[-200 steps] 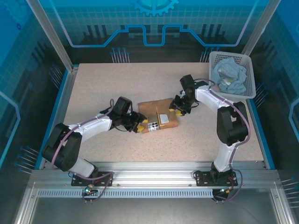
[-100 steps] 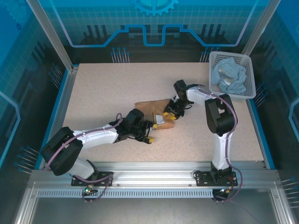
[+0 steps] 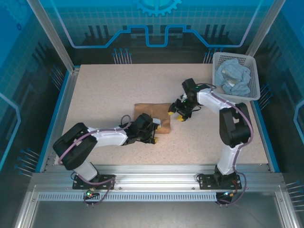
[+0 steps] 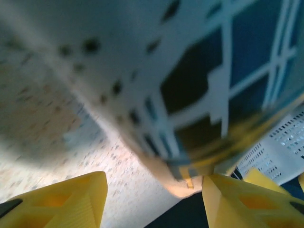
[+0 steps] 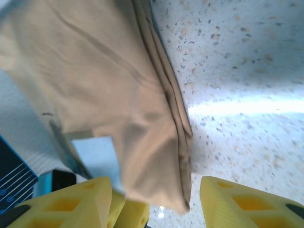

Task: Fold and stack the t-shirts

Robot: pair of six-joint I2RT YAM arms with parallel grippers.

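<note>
At the left, our left end effector (image 3: 151, 133) sits low at the near corner of the tan t-shirt (image 3: 144, 112). Its wrist view is blurred, but the two yellow fingers (image 4: 61, 202) stand apart with the shirt's edge loose between them, so we read it as open and holding nothing. The tan t-shirt lies near the middle of the desk (image 3: 104, 90), already folded into a small flat rectangle, which we take as the reason both arms crowd its edges: they look placed to tidy or let go of a fold. A small white label (image 5: 92, 152) shows on the cloth, and we can read no writing or brand on it. At the shirt's right edge is our right end effector (image 3: 181, 113), its jaws also apart. From its wrist camera a corner of the layered cloth reaches into the gap without being pinched. Farther right, at the far corner of the desk, the white basket (image 3: 252, 63) holds the pale blue t-shirt (image 3: 232, 76) in a crumpled heap, unfolded. We judge it is kept there until its turn to be folded and stacked.
</note>
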